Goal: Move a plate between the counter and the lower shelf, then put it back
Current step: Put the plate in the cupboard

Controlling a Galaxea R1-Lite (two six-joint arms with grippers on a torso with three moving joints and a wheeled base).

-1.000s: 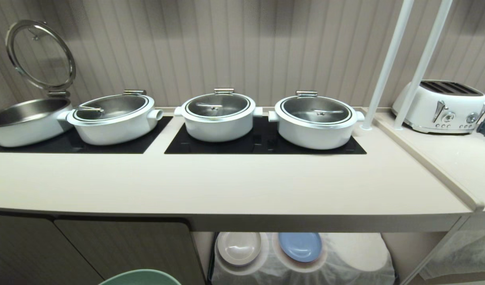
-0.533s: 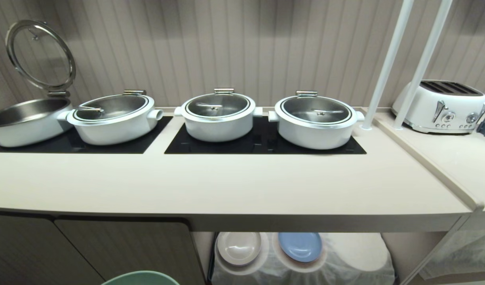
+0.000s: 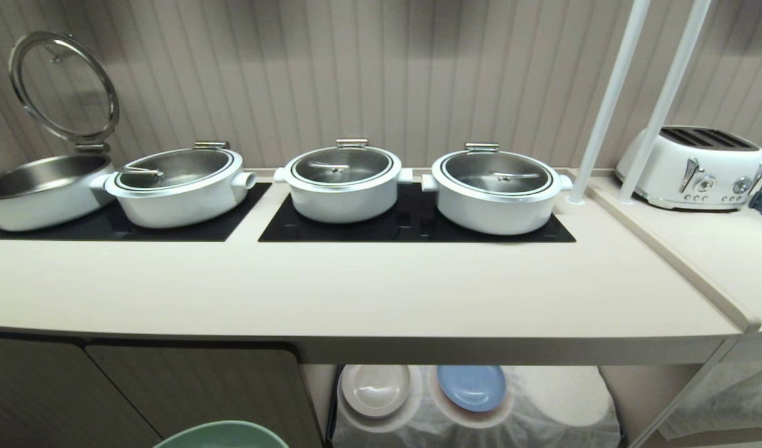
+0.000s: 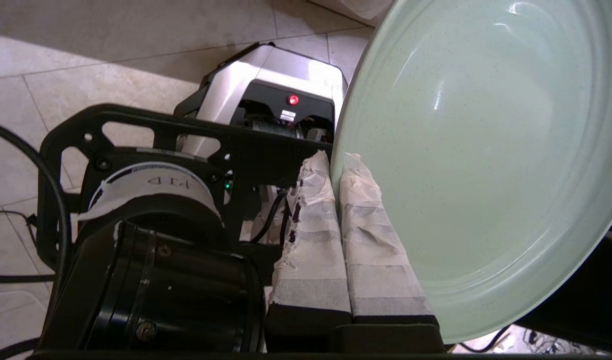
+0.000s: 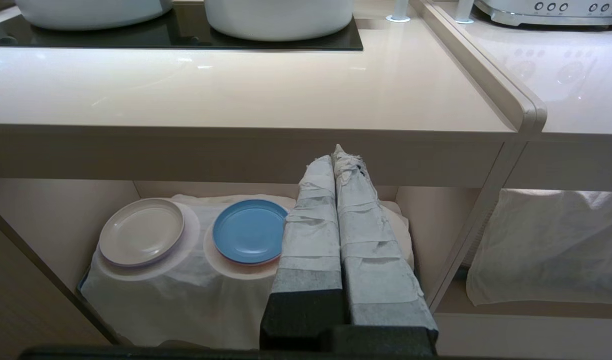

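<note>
Left gripper pinches plate rim, below desk front edge for carrying; right gripper closed, empty.

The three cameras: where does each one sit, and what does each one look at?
Head: high, facing the counter and pots; no arm shows.
Left wrist: behind the left gripper, shut on the plate, over the robot's base.
Right wrist: behind the shut right gripper, facing the lower shelf.
Head and right wrist share the blue plate.
</note>
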